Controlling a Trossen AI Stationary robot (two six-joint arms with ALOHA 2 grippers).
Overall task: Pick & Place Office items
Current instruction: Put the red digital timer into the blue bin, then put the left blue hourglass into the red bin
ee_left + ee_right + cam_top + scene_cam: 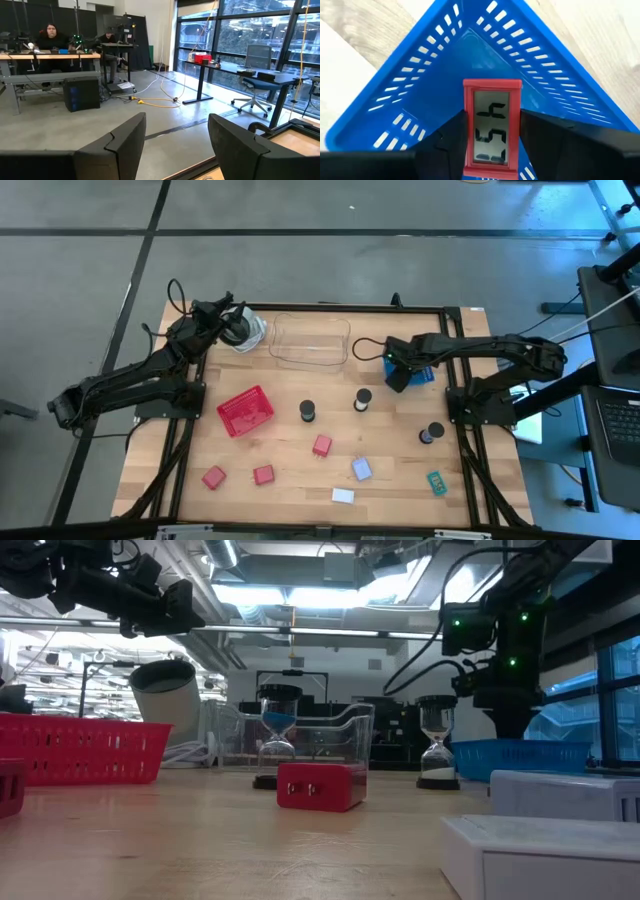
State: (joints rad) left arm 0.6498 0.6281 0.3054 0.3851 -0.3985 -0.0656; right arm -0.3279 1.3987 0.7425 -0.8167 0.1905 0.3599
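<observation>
The right gripper (492,145), clamped on a red-framed digital clock (492,125), hangs over the blue basket (420,85) at three o'clock; next, probably release, while the left gripper (175,145) waits part-open at ten o'clock.

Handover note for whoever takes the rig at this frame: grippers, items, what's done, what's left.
Right gripper: shut on a red-framed clock, held over the blue tray.
Left gripper: fingers apart, raised at the far left corner by a round black-and-white object; whether it holds it is unclear.
Done: nothing seen placed yet.
Left: red blocks, pale blue cube, white block, green tag, sand timers.
</observation>
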